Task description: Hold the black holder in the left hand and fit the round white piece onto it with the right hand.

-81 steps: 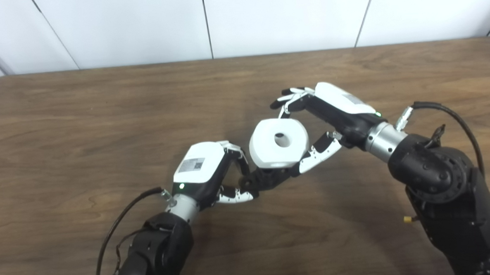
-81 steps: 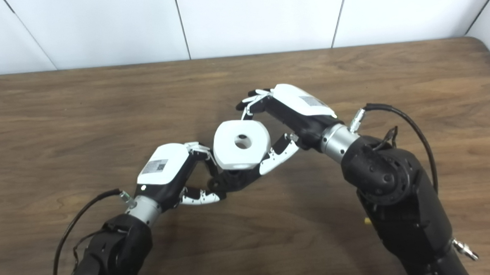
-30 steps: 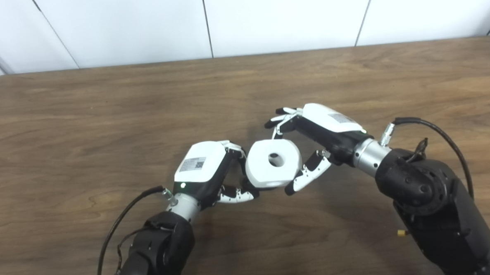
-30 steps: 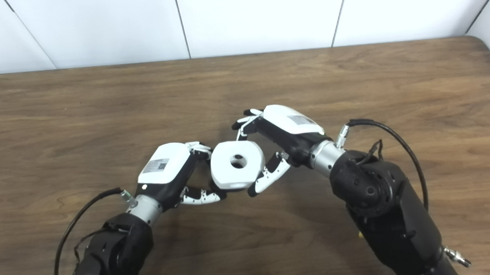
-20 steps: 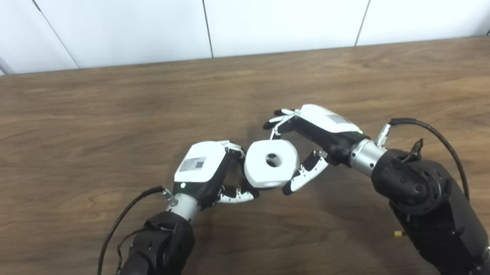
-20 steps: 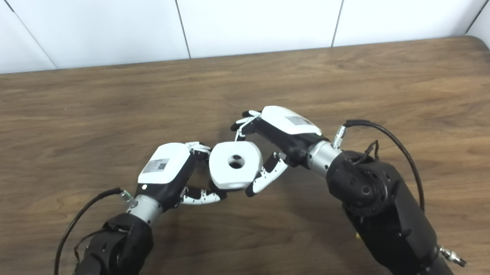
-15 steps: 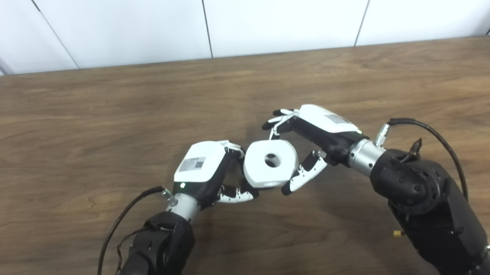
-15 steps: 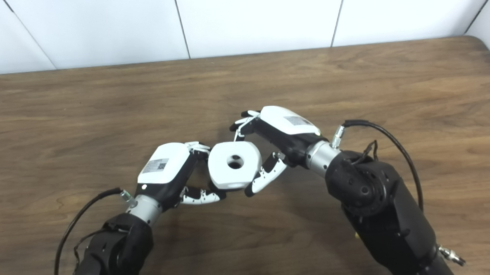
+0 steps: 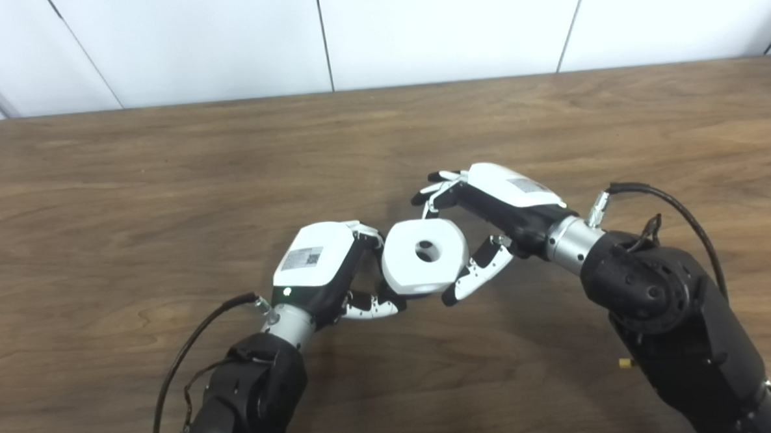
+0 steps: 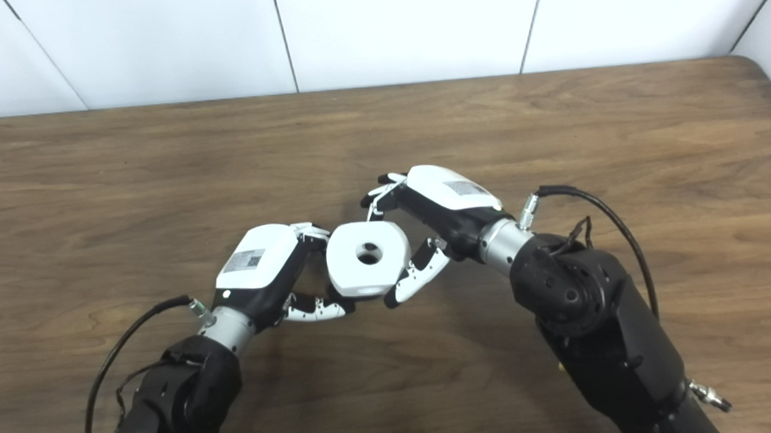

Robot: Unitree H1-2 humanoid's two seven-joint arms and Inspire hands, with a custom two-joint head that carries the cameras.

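The right hand (image 9: 489, 205) is pinching the round white piece (image 9: 425, 265), fingers reaching over its far edge and thumb (image 9: 469, 280) pressing its near side, so that the central hole is facing up and staying free of the grip; that hold is probably chosen so the piece can be guided down squarely while the hole is left open for whatever part of the holder is meant to enter it. The left hand (image 9: 326, 268) is curling closed just beside the piece, its fingers wrapped around something dark low at the piece's left edge, which I am taking to be the black holder (image 10: 349, 302); almost all of it is hidden beneath the white piece and the fingers, so its shape cannot be told. The left hand seems to be bracing low and steady to give the right hand a fixed target. The piece is now sitting over the holder and touching the left fingers, though whether it is fully seated cannot be seen. Both are working low over the wooden table (image 9: 163, 187). Counting: two hands, one white piece, one holder, nothing else lying on the table.
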